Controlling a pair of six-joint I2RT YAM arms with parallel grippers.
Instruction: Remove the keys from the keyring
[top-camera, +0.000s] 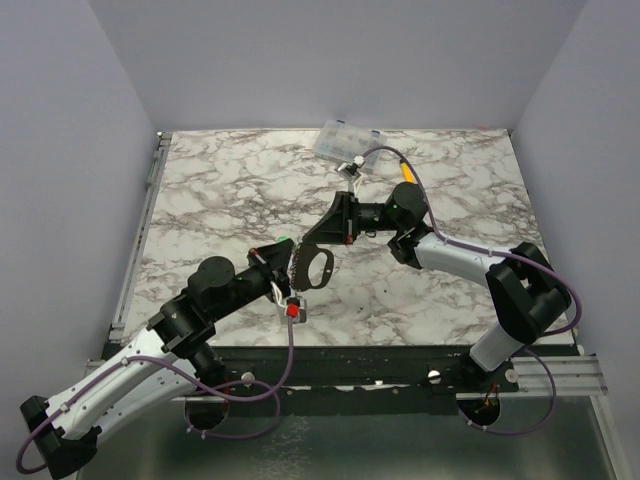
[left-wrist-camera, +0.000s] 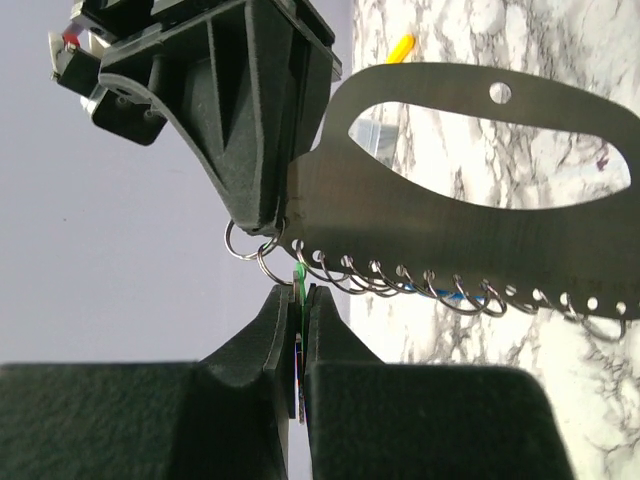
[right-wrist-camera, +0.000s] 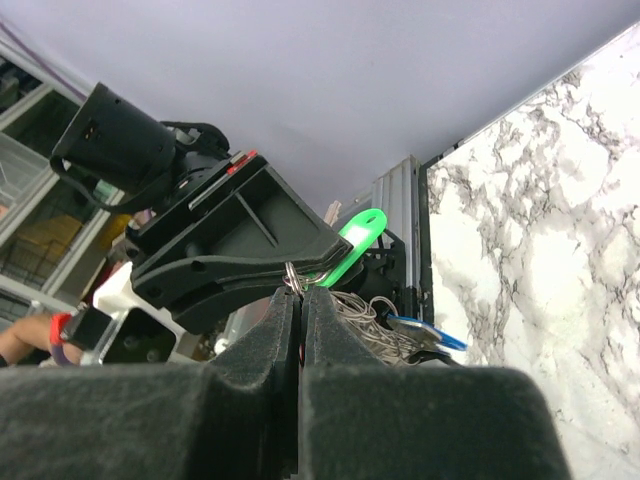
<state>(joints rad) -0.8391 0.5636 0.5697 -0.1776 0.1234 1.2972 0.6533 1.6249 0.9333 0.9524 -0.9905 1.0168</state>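
The grey metal keyring (top-camera: 323, 270) hangs above the table between both grippers; in the left wrist view it is a flat D plate (left-wrist-camera: 420, 225) with a row of small wire rings (left-wrist-camera: 400, 285) along its edge. My right gripper (top-camera: 306, 246) is shut on one end of it (right-wrist-camera: 301, 298). My left gripper (top-camera: 287, 260) is shut on a green-tagged key (left-wrist-camera: 297, 275) hanging from an end ring. The green tag (right-wrist-camera: 356, 245) sticks out past the left fingers. A blue key (right-wrist-camera: 428, 334) hangs among the rings. A yellow key (left-wrist-camera: 400, 47) lies on the table.
A clear plastic compartment box (top-camera: 345, 140) lies at the far edge of the marble table (top-camera: 220, 200). The right arm's cable (top-camera: 385, 152) loops near it. Grey walls stand on three sides.
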